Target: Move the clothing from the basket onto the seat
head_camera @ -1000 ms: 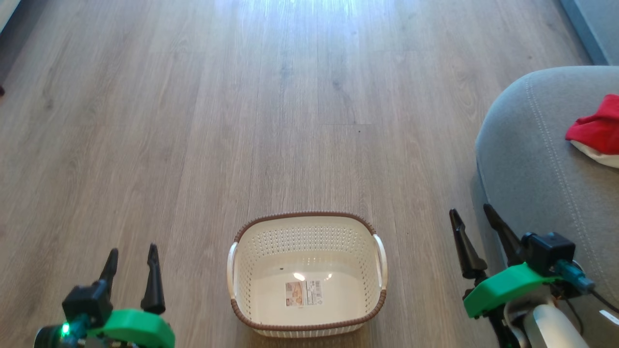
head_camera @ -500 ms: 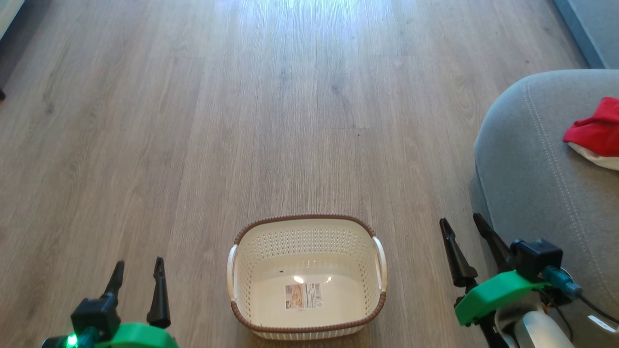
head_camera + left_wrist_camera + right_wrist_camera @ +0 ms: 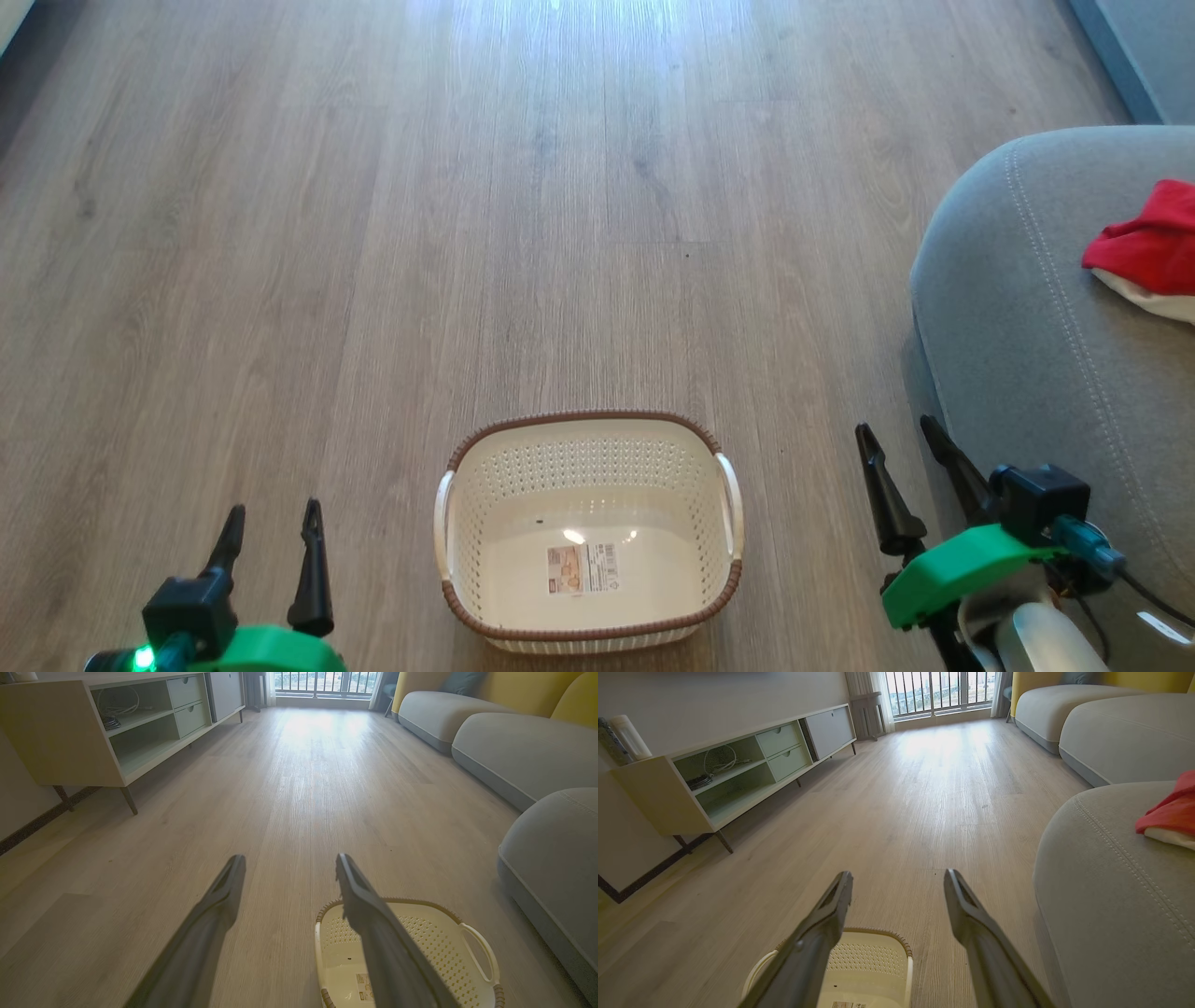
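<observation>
The soft bright red garment [image 3: 1141,247] with its white panel lies on the large grey stitched fabric seat cushion [image 3: 1018,327] at the right. The small cream perforated plastic basket [image 3: 583,414] with a brown woven rim stands on the wooden floor [image 3: 467,233] (nothing inside but its paper label [image 3: 583,569]). The left gripper [image 3: 275,506] and the right gripper [image 3: 893,425] both hang spread wide, holding nothing. The job looks done. To finish well, check the basket floor once, then keep both arms clear of rim and cushion.

The basket [image 3: 583,416] stands on the floor [image 3: 467,233] between the left gripper [image 3: 274,509] and the right gripper [image 3: 895,427], and to its right, apart from it, is the seat [image 3: 1027,327], with the clothing [image 3: 1144,247] lying on top, back from its left edge.
</observation>
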Robot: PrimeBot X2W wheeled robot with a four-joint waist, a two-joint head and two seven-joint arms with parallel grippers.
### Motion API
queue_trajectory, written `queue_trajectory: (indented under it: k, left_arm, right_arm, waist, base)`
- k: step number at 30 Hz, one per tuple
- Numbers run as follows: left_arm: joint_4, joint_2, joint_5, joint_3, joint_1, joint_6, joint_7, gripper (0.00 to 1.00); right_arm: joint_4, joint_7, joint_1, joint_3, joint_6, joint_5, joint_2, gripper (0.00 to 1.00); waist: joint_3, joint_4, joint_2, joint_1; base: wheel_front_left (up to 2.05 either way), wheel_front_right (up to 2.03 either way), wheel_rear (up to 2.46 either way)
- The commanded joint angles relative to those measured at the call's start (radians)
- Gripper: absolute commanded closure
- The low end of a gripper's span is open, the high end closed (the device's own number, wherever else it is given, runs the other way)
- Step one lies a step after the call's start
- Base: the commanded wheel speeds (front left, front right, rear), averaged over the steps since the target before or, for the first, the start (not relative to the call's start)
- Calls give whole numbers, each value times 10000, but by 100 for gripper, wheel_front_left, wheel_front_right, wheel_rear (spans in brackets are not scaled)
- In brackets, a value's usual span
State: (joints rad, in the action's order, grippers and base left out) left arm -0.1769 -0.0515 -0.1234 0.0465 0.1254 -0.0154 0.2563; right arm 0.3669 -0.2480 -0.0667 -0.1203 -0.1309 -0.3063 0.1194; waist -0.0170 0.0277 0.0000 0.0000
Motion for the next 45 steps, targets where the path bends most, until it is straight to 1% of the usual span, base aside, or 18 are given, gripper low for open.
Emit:
queue_trajectory:
  k: [1,7,8,10,13,45]
  left_arm:
    - [327,10,-13,294,-279,29,55,0]
    - [220,11,-69,319,-283,25,55,0]
    - [-70,4,-173,-1,-2,-6,-1,100]
    - [-137,6,-185,3,-11,-5,-6,100]
    - [-607,25,-240,-5,26,-8,-46,100]
    - [-618,22,-4002,159,-568,-302,-978,100]
  right_arm:
    - [-263,-137,-99,-145,2,86,-40,0]
    - [-256,-137,-115,-132,2,95,-68,0]
    - [14,0,1,59,0,0,-68,100]
    - [74,8,-1,63,-2,-14,-76,100]
    - [476,36,125,51,-2,-73,-114,100]
    - [39,958,-12,642,-1,-3402,-262,100]
  waist:
    - [1,-12,0,0]
    - [7,-29,0,0]
    - [3,-31,0,0]
    - [3,-32,0,0]
    - [3,-35,0,0]
    - [54,-97,0,0]
  base:
    - [0,0,0]
    - [0,0,0]
    - [0,0,0]
    - [0,0,0]
    - [0,0,0]
    - [0,0,0]
